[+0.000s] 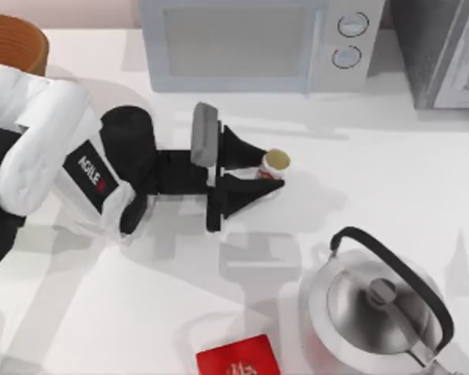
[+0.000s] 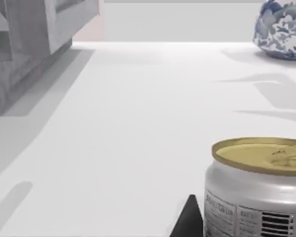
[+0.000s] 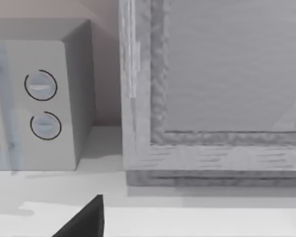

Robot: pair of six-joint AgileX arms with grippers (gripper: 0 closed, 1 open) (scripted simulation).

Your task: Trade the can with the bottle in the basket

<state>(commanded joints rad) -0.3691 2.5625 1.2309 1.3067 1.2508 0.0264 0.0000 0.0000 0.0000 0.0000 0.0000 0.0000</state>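
The can, white with a red label and a dull gold top, stands upright on the white table near its middle. My left gripper reaches in from the left, with one black finger on each side of the can, and is shut on it. The left wrist view shows the can close up, with a dark fingertip against its side. At the table's far left corner a part of the brown basket shows. The bottle is out of view. My right gripper is parked off to the right.
A microwave stands at the back, just beyond the can, with a grey cabinet to its right. A steel kettle sits front right and a flat red box at the front edge. A blue-and-white jar stands farther off.
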